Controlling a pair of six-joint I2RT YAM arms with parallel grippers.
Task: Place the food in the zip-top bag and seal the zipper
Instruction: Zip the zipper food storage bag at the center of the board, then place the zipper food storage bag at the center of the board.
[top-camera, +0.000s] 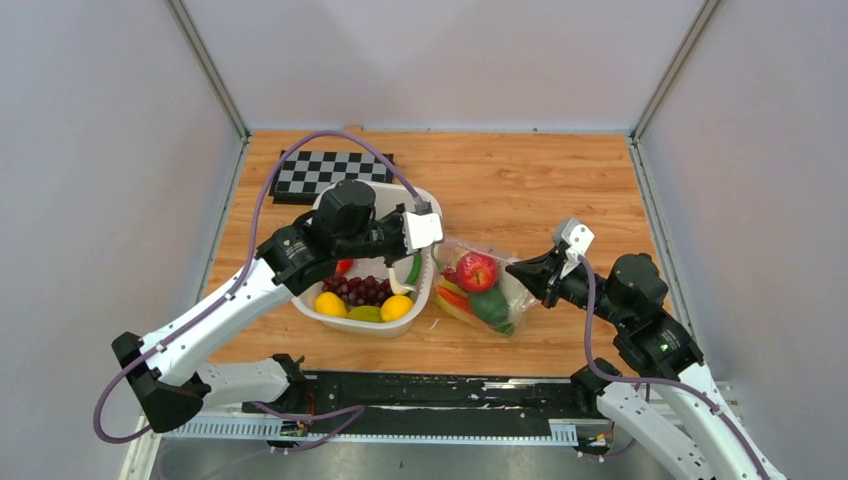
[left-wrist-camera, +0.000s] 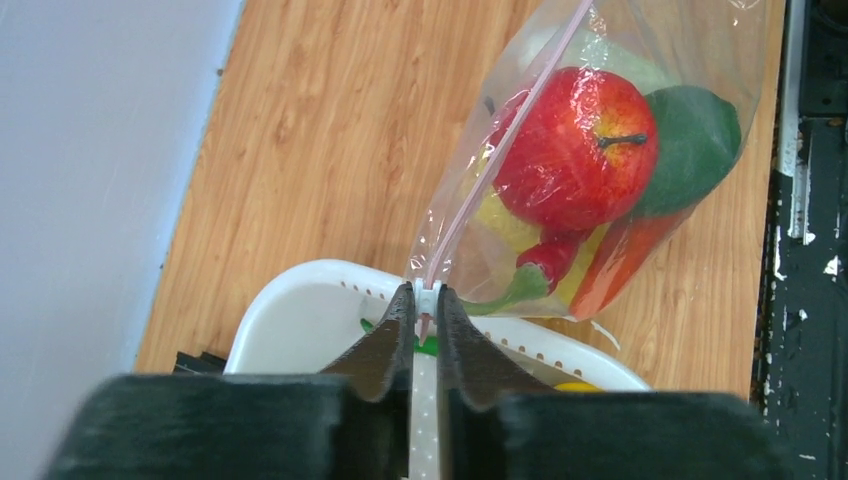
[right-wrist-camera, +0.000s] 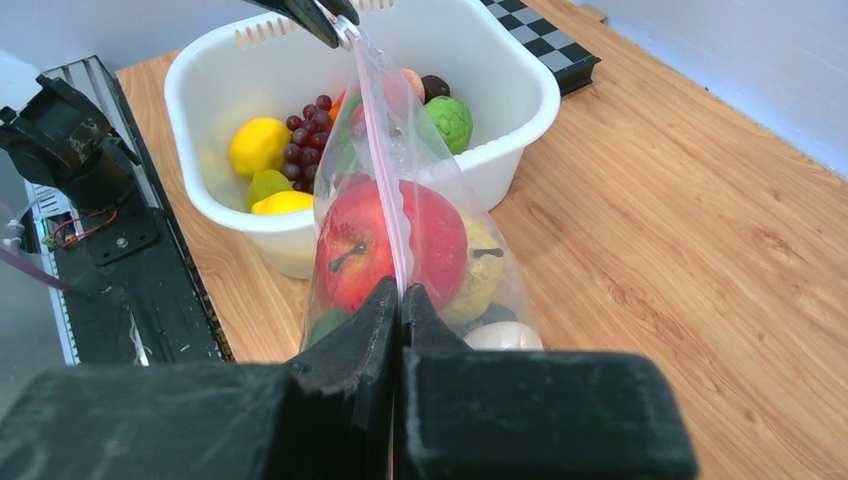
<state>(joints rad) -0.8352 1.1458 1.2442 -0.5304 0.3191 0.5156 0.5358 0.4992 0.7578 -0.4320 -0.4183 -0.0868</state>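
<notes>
So this looked like the sealing step to me. The bag (top-camera: 487, 291) sat just beside the basket (top-camera: 421, 303), on the side facing the right arm, with one top corner lifted up over the basket's rim. Both arms had an end of the zipper (right-wrist-camera: 385, 190). The left end effector (left-wrist-camera: 426, 300) was clenched on the corner over the basket rim, with a little white tab pinched between its tips. The right end effector (right-wrist-camera: 400, 296) was clamped tight on the corner farthest from the basket, so the pink strip ran taut between them.

The apple (left-wrist-camera: 580, 140) and a few other pieces were inside the bag, and the grapes (top-camera: 362, 290) and lemons (top-camera: 331, 304) sat in the basket, but by my read the filling was finished.

For the next move I'd guess it has to press or slide along the strip while one end stays anchored. I couldn't tell if the strip was fully pressed shut.

Room-wise, the basket rim was right under the left fingertips, so that end was tight. Past the bag, away from the basket, the bench (top-camera: 560, 180) was bare wood with plenty of space. A checkered board (top-camera: 320, 170) lay beyond the basket's far side.
</notes>
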